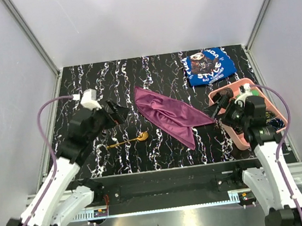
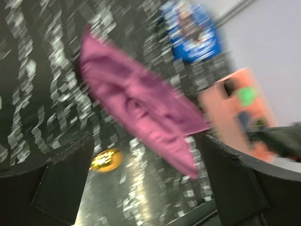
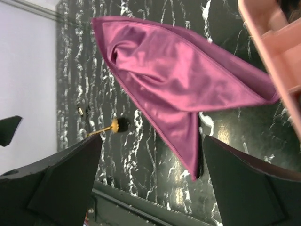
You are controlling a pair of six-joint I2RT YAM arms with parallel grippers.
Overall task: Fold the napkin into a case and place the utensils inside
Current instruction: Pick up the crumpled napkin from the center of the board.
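Arms stand side by side at the near edge of the black table with white wiggly lines [image 1: 81, 80]. Closest to them lies the small gold metal spoon [image 1: 128, 141]. It is flat on the table, with its round bowl pointing right and its thin handle pointing left. It is outside the purple cloth and does not touch it.

A bit farther back lies the plum-purple shiny napkin [image 1: 168, 115]. It is bunched and loosely folded into a long pointy shape that runs slantwise across the middle of the table.

The left pincer [image 1: 121, 112] is just beside the napkin's far left corner. Its two fingers are wide apart and hold nothing. The right pincer [image 1: 219, 103] is by the napkin's right tip. Its fingers are wide apart too, and they hold nothing.

The pink tray with little boxes [image 1: 229, 128] sits on the right, under the right arm. Something green and something blue are in it. The arm hides most of it, so I cannot tell what they are.

Farthest back lies the blue cloth with white letters and a picture [image 1: 208, 66], crumpled, just past the tray.
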